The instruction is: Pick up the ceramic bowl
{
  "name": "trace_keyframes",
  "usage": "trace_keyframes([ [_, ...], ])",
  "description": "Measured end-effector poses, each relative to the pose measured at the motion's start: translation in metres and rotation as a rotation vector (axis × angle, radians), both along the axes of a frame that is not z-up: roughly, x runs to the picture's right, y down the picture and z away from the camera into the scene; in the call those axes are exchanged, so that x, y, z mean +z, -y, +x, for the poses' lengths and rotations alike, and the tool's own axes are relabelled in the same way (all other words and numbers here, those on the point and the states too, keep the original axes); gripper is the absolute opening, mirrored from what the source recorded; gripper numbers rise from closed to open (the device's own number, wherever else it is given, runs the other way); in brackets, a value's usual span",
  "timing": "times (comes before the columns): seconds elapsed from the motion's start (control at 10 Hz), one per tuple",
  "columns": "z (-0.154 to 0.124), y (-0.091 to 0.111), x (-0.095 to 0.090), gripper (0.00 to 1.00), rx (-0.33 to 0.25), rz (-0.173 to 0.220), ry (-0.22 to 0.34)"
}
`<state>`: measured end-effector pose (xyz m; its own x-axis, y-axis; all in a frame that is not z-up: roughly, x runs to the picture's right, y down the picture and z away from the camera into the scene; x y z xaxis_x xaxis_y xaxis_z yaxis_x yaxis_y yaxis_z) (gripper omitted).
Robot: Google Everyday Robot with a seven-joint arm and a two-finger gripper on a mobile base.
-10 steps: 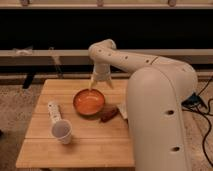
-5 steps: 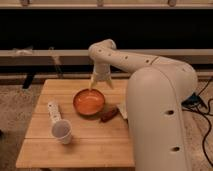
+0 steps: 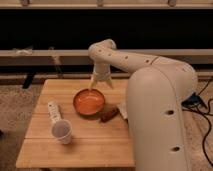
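**The gripper hangs over the back of the orange bowl**

The ceramic bowl [image 3: 89,102] sits flat on the wooden table [image 3: 75,150]. Its open side faces straight up. It is round, so no side is longer than another. It is orange inside, with a darker rim. It sits near the middle of the tabletop, a bit closer to the far edge than to the near edge.

The gripper [image 3: 100,84] points down. It is over the far rim of the bowl, on the side toward the far edge of the table. It is open. I cannot tell if it touches the rim. It holds nothing that I can see.

A white cup [image 3: 62,131] is near the left edge, closer to the near left corner. A white tube [image 3: 53,111] lies just behind it. A small red-brown thing [image 3: 109,116] lies just beside the bowl, toward the right edge. The robot's big white body [image 3: 155,120] covers the right side of the table.
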<state>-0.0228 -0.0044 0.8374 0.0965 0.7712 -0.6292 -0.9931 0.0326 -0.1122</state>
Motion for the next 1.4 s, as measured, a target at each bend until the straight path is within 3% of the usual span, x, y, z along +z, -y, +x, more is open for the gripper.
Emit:
trace_keyframes([
  [1.2, 0.000, 0.001, 0.000, 0.80, 0.001, 0.001, 0.001],
  [1.4, 0.000, -0.005, 0.011, 0.80, 0.002, -0.016, 0.006],
])
